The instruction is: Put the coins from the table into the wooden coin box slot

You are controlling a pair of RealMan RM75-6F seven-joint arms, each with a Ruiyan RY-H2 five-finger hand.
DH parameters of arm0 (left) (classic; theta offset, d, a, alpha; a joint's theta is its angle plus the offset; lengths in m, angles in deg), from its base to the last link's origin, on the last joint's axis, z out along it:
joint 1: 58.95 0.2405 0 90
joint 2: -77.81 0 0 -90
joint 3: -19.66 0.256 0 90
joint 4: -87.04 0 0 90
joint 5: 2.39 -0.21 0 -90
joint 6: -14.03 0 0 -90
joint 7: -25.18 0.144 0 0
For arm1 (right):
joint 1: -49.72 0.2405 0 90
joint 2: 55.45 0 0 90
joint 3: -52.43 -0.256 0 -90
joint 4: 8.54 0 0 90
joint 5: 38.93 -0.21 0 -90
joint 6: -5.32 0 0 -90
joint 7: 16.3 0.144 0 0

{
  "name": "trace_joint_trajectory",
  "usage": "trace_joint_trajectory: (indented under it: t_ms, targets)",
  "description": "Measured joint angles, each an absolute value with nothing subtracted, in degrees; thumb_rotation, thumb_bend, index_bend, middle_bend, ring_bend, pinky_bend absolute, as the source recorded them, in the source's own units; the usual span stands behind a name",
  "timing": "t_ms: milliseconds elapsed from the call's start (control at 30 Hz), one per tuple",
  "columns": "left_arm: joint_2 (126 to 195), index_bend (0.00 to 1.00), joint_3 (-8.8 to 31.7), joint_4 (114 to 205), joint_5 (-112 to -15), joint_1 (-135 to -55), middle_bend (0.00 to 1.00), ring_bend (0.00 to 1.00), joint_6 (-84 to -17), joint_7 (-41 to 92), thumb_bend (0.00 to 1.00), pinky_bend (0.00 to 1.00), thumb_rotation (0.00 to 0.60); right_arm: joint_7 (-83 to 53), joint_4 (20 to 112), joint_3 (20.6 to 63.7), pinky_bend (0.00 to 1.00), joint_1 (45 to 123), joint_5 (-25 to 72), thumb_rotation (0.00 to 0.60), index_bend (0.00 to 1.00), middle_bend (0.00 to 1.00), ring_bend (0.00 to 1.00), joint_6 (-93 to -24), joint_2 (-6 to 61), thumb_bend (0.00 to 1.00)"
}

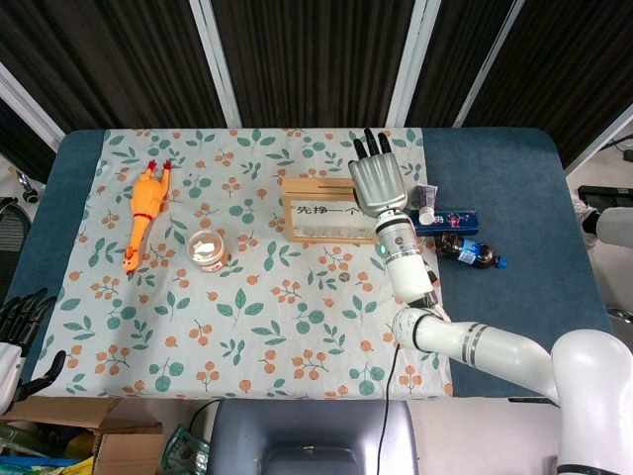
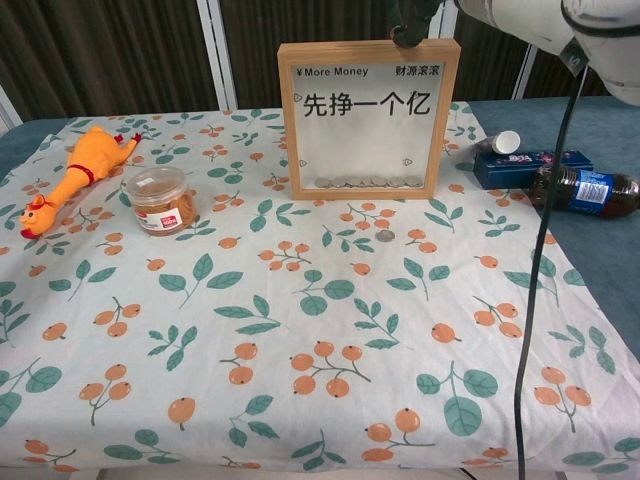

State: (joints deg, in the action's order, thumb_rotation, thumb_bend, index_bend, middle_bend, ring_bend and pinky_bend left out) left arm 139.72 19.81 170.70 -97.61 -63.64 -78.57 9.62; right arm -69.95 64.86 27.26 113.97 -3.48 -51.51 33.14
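Observation:
The wooden coin box (image 1: 318, 210) (image 2: 368, 120) stands upright at the far middle of the floral cloth, with several coins lying behind its clear front. One loose coin (image 2: 385, 236) (image 1: 344, 276) lies on the cloth just in front of it. My right hand (image 1: 378, 184) hovers over the box's right end, back toward the head camera. In the chest view its dark fingertips (image 2: 412, 24) come down to the box's top edge. Whether they pinch a coin is hidden. My left hand (image 1: 20, 327) hangs off the table's near-left corner, fingers apart and holding nothing.
A yellow rubber chicken (image 1: 144, 213) (image 2: 75, 176) and a small lidded jar (image 1: 207, 249) (image 2: 160, 198) sit left of the box. To its right lie a white tube (image 2: 506, 141), a blue carton (image 2: 530, 167) and a cola bottle (image 2: 585, 190) on the bare blue tabletop.

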Motion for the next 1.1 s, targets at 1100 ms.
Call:
trace_joint_trajectory:
  t_ms: [1100]
  targets:
    - [139.8,0.00,20.1,170.9,-97.6,-63.9,0.00,0.00,-78.0,10.1,0.43,0.00,0.600,-66.5,64.2,29.3,0.22,117.4,-9.7,0.600,0.71,0.28,0.02,-51.8,33.0,0.57]
